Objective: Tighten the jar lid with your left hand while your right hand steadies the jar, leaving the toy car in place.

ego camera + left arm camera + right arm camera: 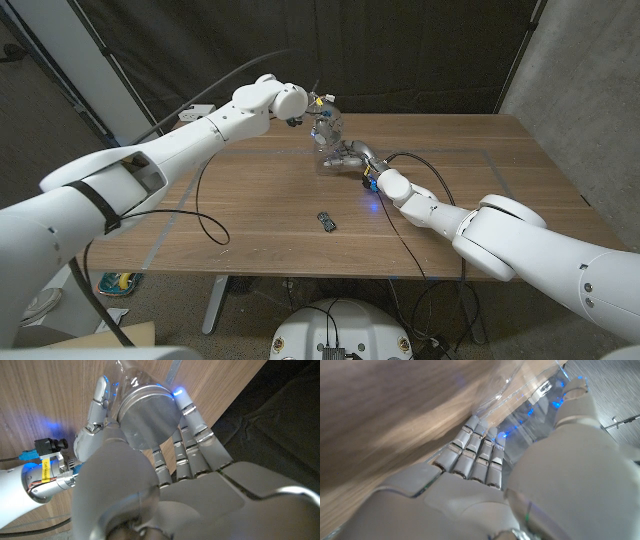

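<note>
Clear jar (328, 152), glass or hard plastic by the look, so stiff and slick; I'd guess it slips unless gripped low on the body. It stands mid-surface (250, 215), with the toy car (326, 220) well apart on the robot's side of it. Metal lid (149, 416) is best gripped at the rim. Left robot hand (165, 455) grasps that lid, plain in the left wrist view. Right robot hand (485, 460) wraps the jar body, clearest from its own wrist view.
</note>
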Available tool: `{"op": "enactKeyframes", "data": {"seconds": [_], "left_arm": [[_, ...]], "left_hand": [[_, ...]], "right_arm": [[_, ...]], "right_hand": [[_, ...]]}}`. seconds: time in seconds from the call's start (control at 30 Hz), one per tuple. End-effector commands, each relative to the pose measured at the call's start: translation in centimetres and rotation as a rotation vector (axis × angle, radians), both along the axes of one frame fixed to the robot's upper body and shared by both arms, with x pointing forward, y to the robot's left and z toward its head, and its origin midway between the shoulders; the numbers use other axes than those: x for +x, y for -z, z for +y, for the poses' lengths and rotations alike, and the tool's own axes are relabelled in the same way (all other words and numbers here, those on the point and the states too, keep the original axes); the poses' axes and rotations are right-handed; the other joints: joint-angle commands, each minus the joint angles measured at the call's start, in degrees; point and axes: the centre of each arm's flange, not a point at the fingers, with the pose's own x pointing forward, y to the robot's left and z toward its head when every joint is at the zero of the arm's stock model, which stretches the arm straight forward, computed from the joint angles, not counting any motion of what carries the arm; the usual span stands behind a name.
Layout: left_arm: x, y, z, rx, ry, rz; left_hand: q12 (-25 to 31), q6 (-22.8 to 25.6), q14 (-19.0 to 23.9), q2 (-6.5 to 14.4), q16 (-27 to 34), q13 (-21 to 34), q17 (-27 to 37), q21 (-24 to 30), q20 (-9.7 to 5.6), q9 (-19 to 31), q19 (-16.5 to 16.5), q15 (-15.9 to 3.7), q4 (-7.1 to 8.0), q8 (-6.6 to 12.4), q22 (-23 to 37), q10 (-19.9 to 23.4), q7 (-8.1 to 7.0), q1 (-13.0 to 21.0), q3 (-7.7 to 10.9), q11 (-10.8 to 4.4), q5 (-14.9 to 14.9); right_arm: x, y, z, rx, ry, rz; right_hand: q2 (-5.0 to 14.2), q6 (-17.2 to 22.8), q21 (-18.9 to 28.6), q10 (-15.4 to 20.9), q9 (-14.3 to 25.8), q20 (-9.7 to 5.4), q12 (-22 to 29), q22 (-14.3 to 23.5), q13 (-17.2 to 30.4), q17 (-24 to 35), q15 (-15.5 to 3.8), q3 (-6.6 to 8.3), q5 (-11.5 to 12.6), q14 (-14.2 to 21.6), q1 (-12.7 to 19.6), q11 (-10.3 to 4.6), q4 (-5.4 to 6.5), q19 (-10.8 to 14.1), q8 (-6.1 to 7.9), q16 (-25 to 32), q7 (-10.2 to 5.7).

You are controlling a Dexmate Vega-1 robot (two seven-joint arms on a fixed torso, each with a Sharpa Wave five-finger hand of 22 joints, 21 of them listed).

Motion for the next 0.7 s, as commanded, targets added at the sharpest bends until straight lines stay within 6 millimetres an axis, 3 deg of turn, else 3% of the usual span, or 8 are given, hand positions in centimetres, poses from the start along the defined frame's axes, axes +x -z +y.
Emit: {"op": "enactKeyframes", "data": {"seconds": [0.03, 0.43, 0.7], "left_arm": [[-0.4, 1.3, 1.3, 0.152, 0.100, -0.067], [-0.6, 1.7, 2.8, 0.346, 0.351, -0.162], [-0.7, 1.5, 3.7, 0.453, 0.512, -0.240]], "left_hand": [[0.27, 0.78, 3.98, 7.10, -0.23, 0.60, 0.87, -0.61, -0.89, 0.61, -0.42, -11.19, -5.53, 0.45, 0.17, 0.51, 0.38, 9.41, 6.28, -1.28, 0.85], [0.60, 3.16, 3.39, 7.00, -0.79, 1.32, 2.02, -0.93, -1.30, 1.40, -1.13, -11.53, -4.81, 1.71, 0.21, 1.15, 1.36, 11.04, 6.54, -2.30, 2.01], [0.85, 6.44, 3.67, 4.70, -1.39, 2.05, 2.87, -1.31, -2.18, 2.13, -1.83, -12.06, -4.67, 3.41, 0.16, 1.30, 2.83, 12.28, 5.59, -3.29, 3.74]], "right_arm": [[-0.3, -0.1, -0.4, 0.008, -0.003, -0.034], [-0.3, -0.3, -0.4, 0.000, 0.000, -0.040], [-0.2, -0.2, -0.5, -0.002, 0.008, -0.041]], "right_hand": [[12.93, 2.96, 0.52, 0.30, 0.14, -3.44, 0.11, 0.36, 0.19, 9.21, -9.98, 0.09, -0.16, 2.42, 12.30, -0.05, 0.28, -0.26, 0.35, 0.24, -2.63], [13.02, 3.00, 0.78, 0.20, 0.15, -3.49, 0.01, 0.34, 0.18, 9.54, -9.98, -0.04, -0.23, 2.40, 12.38, -0.08, 0.29, -0.43, 0.34, -0.06, -2.59], [13.09, 2.95, 0.95, 0.18, 0.16, -3.53, -0.01, 0.32, 0.22, 9.73, -10.01, -0.09, -0.26, 2.48, 12.45, -0.15, 0.28, -0.48, 0.32, -0.21, -2.67]]}}
